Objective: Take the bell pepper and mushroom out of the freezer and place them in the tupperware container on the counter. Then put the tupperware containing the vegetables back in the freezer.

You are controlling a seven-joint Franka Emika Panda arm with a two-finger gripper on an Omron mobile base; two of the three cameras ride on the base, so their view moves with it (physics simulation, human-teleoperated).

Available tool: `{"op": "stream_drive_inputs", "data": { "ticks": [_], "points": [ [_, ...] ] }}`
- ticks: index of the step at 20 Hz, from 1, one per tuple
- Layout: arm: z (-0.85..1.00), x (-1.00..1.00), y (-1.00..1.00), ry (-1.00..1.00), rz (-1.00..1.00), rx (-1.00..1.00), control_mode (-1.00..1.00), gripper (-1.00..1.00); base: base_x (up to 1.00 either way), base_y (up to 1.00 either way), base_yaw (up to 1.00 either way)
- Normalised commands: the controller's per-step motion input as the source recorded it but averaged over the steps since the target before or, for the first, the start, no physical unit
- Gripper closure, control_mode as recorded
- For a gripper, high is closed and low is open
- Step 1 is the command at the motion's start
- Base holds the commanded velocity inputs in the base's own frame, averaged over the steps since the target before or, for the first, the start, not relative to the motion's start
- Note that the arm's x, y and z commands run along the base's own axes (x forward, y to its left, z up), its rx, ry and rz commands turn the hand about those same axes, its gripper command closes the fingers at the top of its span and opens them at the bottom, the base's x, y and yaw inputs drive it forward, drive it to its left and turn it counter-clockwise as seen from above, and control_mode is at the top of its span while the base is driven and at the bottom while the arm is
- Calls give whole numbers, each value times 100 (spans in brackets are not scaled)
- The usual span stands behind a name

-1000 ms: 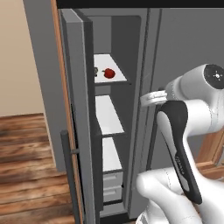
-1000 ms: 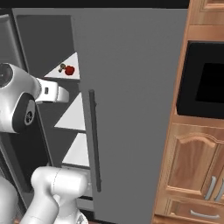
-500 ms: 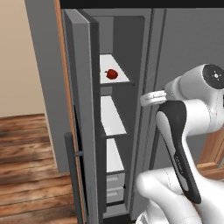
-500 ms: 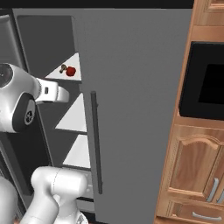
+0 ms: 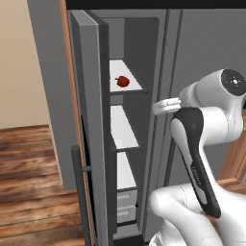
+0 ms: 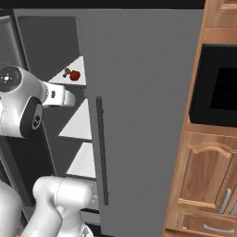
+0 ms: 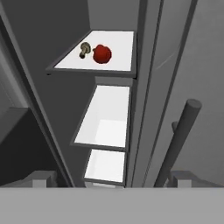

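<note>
1. Tool (image 7: 112, 181): jaws spread wide, nothing between them; two light grey tips low in the hand view, one at each side, facing the freezer opening from outside it.
2. Freezer (image 5: 139, 144): tall narrow grey compartment, door (image 5: 91, 120) swung open; three white shelves stacked one above another, two small grey drawers (image 5: 126, 205) at the bottom.
3. Bell pepper (image 7: 102, 54): glossy red, round, on the top shelf (image 7: 118, 52); no clear long axis. Which way its stem points cannot be told.
4. Mushroom (image 7: 84, 49): tan cap on a pale stem, lying on its side just beside the pepper on the same shelf; long axis runs roughly along the shelf's depth, cap toward the rear in the hand view.
5. Bar handle (image 6: 102, 150): long, dark, upright on the neighbouring fridge door.
6. View differences: left base view gives the pepper alone, the mushroom not made out; right base view and hand view give both. Drawers are plain in the left base view.
</note>
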Motion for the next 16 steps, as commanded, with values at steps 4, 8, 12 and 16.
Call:
{"op": "stream_drive_inputs", "data": {
  "ticks": [4, 8, 12, 16],
  "points": [
    [6, 21, 6, 0, 2, 2, -100, -100, 0, 0, 0],
    [5, 28, 19, 0, 0, 0, -100, -100, 0, 0, 0],
    [2, 37, 19, 3, 2, 0, -100, -100, 0, 0, 0],
    [0, 43, 26, 15, 3, 0, -100, -100, 0, 0, 0]
  ]
}}
